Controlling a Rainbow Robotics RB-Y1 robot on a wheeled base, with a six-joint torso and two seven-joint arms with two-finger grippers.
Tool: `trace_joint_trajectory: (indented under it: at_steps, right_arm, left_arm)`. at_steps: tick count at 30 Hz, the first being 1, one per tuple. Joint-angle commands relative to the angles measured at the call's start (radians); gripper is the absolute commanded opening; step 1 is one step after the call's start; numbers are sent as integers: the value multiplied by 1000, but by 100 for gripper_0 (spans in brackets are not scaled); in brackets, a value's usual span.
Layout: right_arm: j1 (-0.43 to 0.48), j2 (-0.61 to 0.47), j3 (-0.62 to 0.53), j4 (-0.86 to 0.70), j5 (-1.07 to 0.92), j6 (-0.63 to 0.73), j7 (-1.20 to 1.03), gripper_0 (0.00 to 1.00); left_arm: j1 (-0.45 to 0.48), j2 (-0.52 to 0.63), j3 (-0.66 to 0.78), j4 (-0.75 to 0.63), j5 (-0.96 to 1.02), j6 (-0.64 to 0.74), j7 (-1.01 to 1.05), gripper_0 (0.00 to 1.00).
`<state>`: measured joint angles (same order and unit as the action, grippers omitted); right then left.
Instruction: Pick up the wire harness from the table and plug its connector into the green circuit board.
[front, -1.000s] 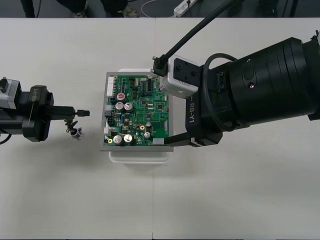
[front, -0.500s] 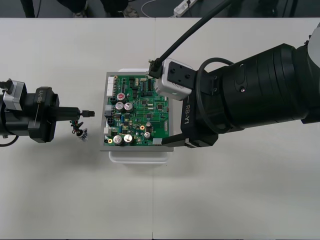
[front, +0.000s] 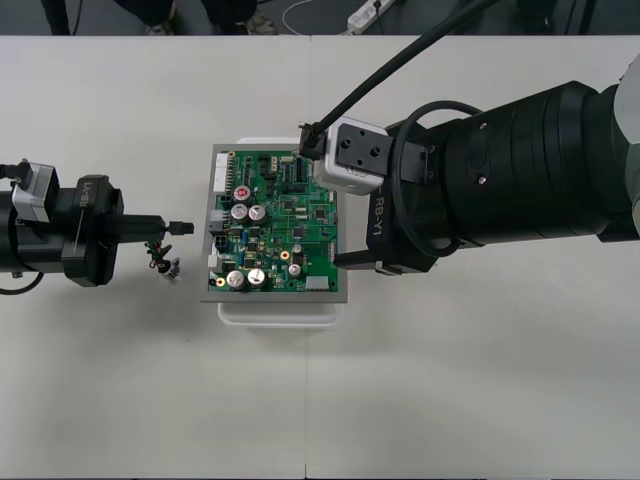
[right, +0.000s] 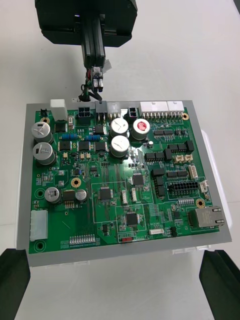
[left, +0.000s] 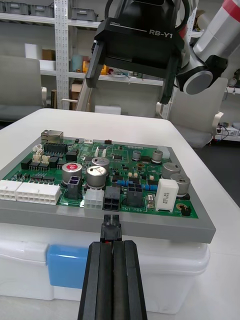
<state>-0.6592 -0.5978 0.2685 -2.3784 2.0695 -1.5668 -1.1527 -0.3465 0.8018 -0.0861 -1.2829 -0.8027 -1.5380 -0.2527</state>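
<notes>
The green circuit board (front: 275, 225) lies on its white base (front: 280, 312) at the table's middle. My left gripper (front: 162, 226) is just left of the board, shut on the harness's black plug (front: 181, 227). In the left wrist view the plug (left: 110, 232) sticks out past the shut fingers (left: 102, 280), a short way from the black connectors (left: 112, 199) on the board's near edge. Thin wires (front: 158, 252) and the metal socket (front: 173, 267) hang below the fingers. My right gripper (right: 120, 280) hovers open over the board's right side, fingers (right: 12, 280) wide apart.
The right arm's thick black body (front: 500, 170) covers the table right of the board. Tall capacitors (right: 120, 135) stand just behind the board's left-edge connectors. A dark floor strip with cables (front: 330, 15) runs along the far edge.
My left gripper has moved right toward the board's left edge, carrying the harness with it. The right gripper has shifted slightly over the board's right side.
</notes>
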Motion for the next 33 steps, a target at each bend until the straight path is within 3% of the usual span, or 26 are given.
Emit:
trace_joint_trajectory:
  at_steps: [1,33]
  right_arm:
    - [3,36,29,-16,15,-4,24,99]
    - [4,81,93,22,93,-4,28,99]
  left_arm:
    - [-8,-26,11,-6,0,-33,-28,0]
    - [-19,-55,16,5,-6,-33,-2,0]
